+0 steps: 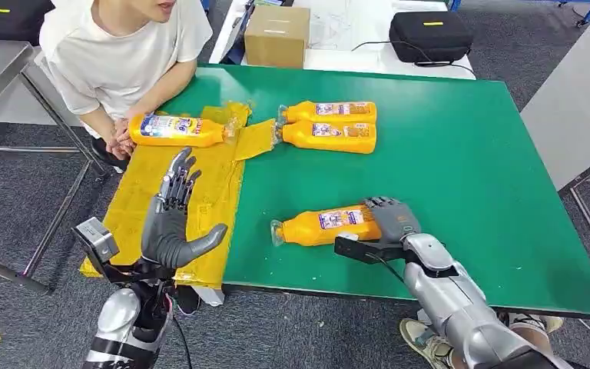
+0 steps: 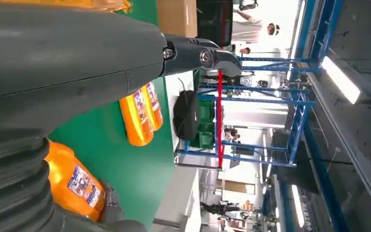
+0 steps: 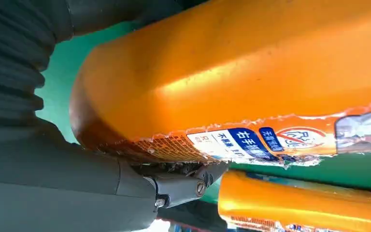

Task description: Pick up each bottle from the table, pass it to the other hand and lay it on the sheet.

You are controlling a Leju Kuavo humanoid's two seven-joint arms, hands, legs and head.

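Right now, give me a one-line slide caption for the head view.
Right hand grips a bottle on the green table; left hand open over the yellow sheet.

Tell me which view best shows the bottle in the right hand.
Head view: the whole bottle lies on the table, right hand around its base. Right wrist view shows just its base and label close up; left wrist view, part of it.

1. Near bottle [image 1: 325, 225]: orange, blue-and-white label, on its side on the green table, cap end pointing left, base end gripped.
2. Far pair of bottles [image 1: 330, 127]: orange, lying side by side and touching, caps pointing left, just right of the sheet.
3. Bottle on the sheet [image 1: 175, 129]: orange, on its side at the far end.
4. Sheet [image 1: 207, 184]: yellow, crinkled, covering the table's left edge.
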